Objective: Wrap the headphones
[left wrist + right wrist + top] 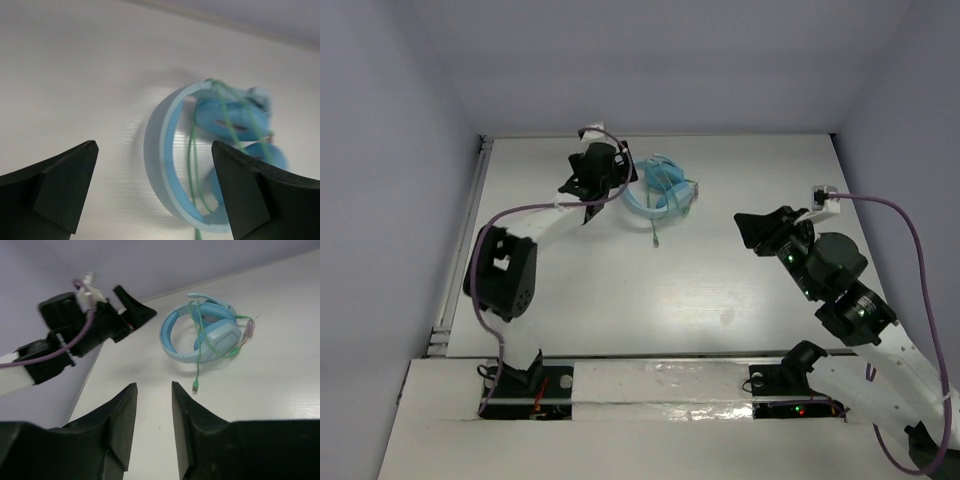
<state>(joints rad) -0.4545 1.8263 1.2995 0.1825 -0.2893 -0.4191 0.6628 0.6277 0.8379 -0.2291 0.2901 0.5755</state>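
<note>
The light blue headphones (663, 192) lie on the white table at the back centre, earcups folded together. Their thin green cable (199, 347) runs in loops over the earcups and headband, and its plug end (655, 238) trails loose on the table in front. My left gripper (618, 182) stands wide open just left of the headband (165, 165), which shows between its fingers with nothing gripped. My right gripper (748, 232) hovers well to the right of the headphones (210, 335). Its jaws stand a narrow gap apart with only bare table between them (153, 386).
A raised rail (460, 260) runs along the table's left edge, and grey walls close the back and both sides. Thick purple robot cables (910, 240) arc off each wrist. The left arm's wrist (90, 325) shows at the right wrist view's upper left.
</note>
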